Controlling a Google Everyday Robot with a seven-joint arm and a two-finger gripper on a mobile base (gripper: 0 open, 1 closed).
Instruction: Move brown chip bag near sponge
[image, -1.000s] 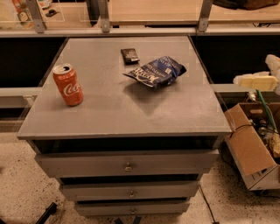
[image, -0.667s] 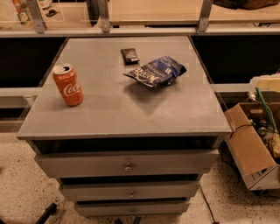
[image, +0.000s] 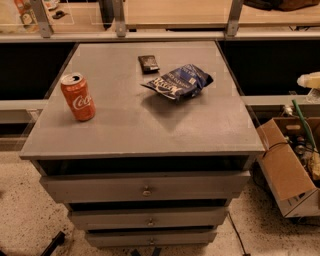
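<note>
A crumpled blue chip bag (image: 177, 81) lies on the grey cabinet top (image: 150, 125), right of centre toward the back. A small dark flat rectangular thing (image: 148, 62) lies just behind and left of it, apart from the bag. I cannot tell whether it is the sponge or a bag. No clearly brown bag shows. My gripper (image: 310, 80) shows only as a pale shape at the right edge of the view, beyond the cabinet's right side and well away from the bag.
A red cola can (image: 78, 96) stands upright near the left edge of the top. An open cardboard box (image: 287, 165) with clutter sits on the floor to the right. A rail and shelf (image: 165, 36) run behind the cabinet. Drawers (image: 145, 187) face front.
The pale gripper shape has drawn back toward the right edge of the view. The bag, the dark thing and the can have not moved.
</note>
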